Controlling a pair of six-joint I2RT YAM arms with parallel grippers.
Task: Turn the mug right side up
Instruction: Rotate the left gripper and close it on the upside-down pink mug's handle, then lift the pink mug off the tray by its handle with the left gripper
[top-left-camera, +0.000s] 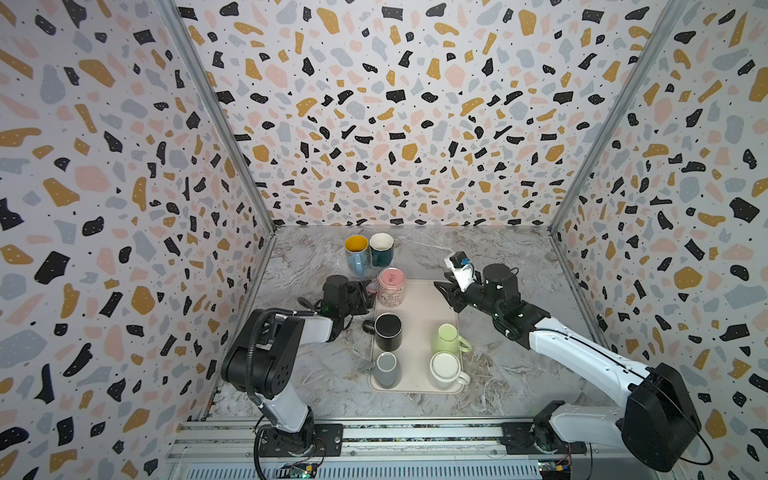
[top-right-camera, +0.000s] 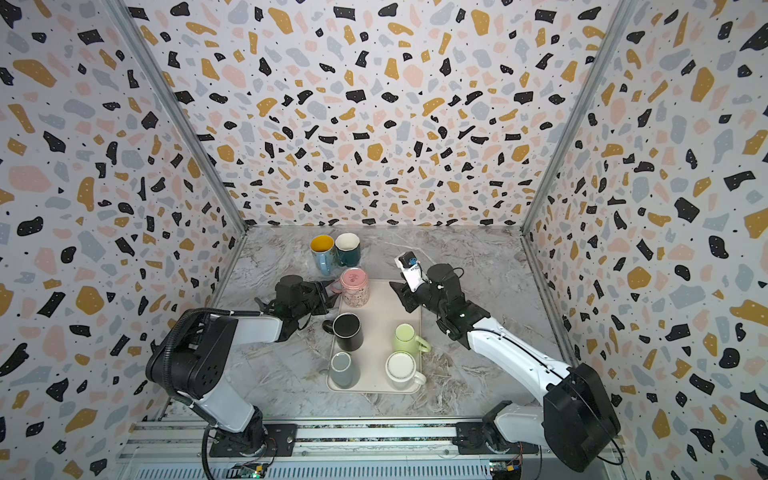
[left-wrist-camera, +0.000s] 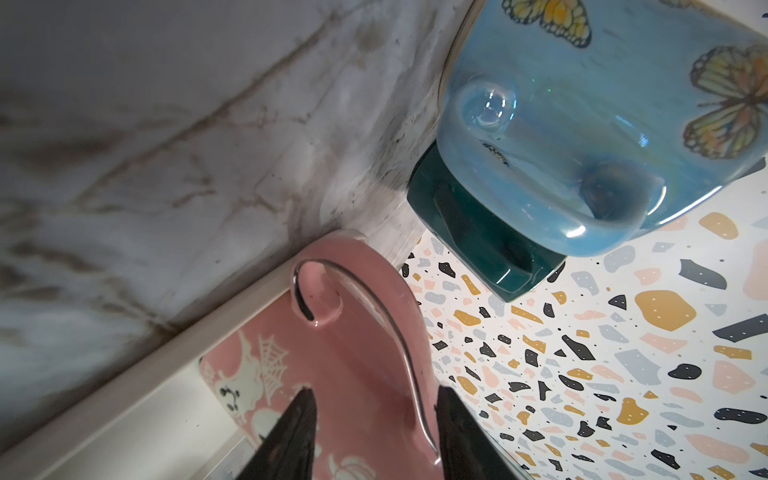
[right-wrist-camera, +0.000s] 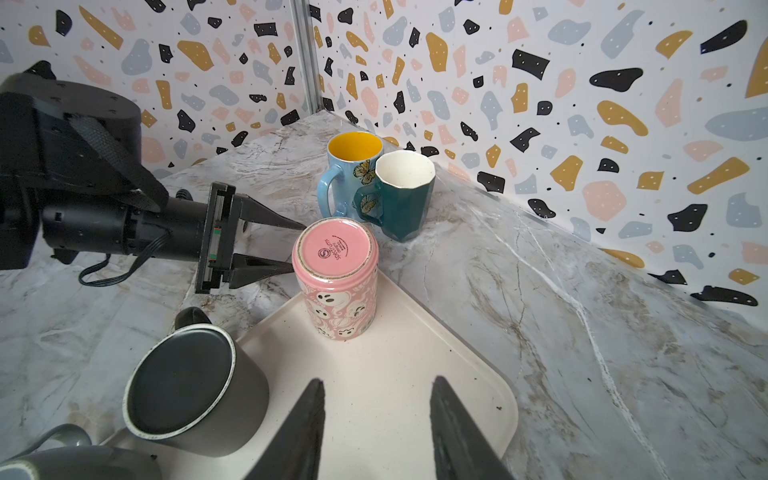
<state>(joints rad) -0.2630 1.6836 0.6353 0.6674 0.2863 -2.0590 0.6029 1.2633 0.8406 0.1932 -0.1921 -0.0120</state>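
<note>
Cream tray (top-left-camera: 419, 307) on the marble table (top-left-camera: 498, 266) carries five mugs, all base-up as far as we can tell: pink mug (top-left-camera: 391, 286) at the far-left corner, black mug (top-left-camera: 388, 331) and grey mug (top-left-camera: 386, 370) down the left side, green mug (top-left-camera: 446, 338) and white mug (top-left-camera: 445, 370) on the right. Off the tray, just beyond the pink one, blue mug (top-left-camera: 356, 251) (yellow inside) and teal mug (top-left-camera: 381, 249) (white inside) stand upright, touching. L arm reaches in low from the left, wrist roughly level w/ the table; left gripper (right-wrist-camera: 298, 246) has jaws apart, tips at the pink mug's upper wall. R arm angles in from the right, right gripper (right-wrist-camera: 377, 380) hovering above the tray's far-right part, jaws spread, nothing btwn them. Left wrist view alone shows the handle (left-wrist-camera: 365, 353) of the pink mug running btwn the two fingers (left-wrist-camera: 291, 436); we cannot tell whether they press it or merely straddle it. Right wrist view hides that handle behind the mug body but gives the maker's stamp on the base and the ghost print. Green and white mugs appear in the top views only.
</note>
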